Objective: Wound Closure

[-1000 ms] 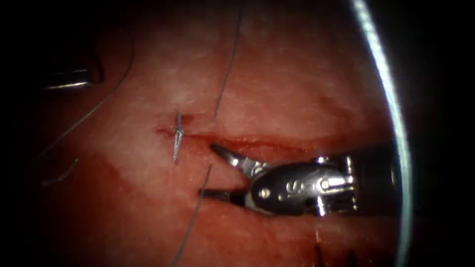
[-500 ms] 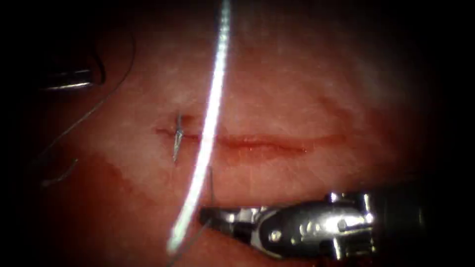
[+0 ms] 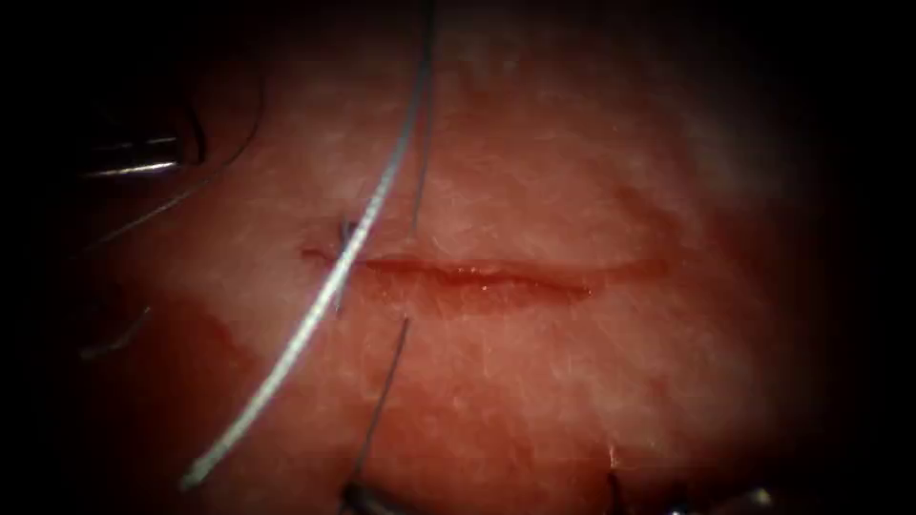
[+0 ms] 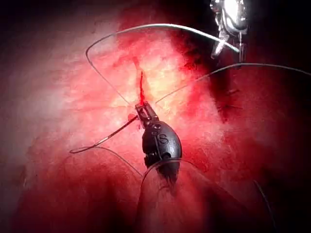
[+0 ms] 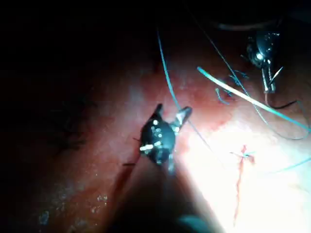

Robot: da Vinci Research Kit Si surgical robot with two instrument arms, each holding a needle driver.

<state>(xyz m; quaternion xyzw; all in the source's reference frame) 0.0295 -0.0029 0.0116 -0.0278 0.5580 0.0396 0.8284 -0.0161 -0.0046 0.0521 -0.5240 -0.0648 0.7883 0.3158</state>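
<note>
**Thread runs near-to-far across the cut's left end, a tool at each end of it**

Here the thing that matters is the thread. Its dark strand rises from the near edge of the tissue and ends just short of the cut. A brighter strand sweeps from the far side, over the stitch at the cut's left end, and down to the near left. Both strands therefore have their long axis set across the cut, which itself lies left to right.

The right tool sits at the near side, and its two jaws are spread in a V. A strand passes close by them, but I cannot tell whether any of it is caught at their base. The left tool has its jaws pressed together where several strands meet, so I judge it to be pinching the curved needle. In the endoscope view it lies to the far left, apart from the cut's left end.

I cannot say with any certainty whether the needle is in the tissue. By my reading the right arm is nearer the dark strand and the left arm nearer the stitch.

The surface is soft, wet and glistening, with red fluid along the cut. Right of the stitch the cut is still unclosed, and there is free room over it
</note>
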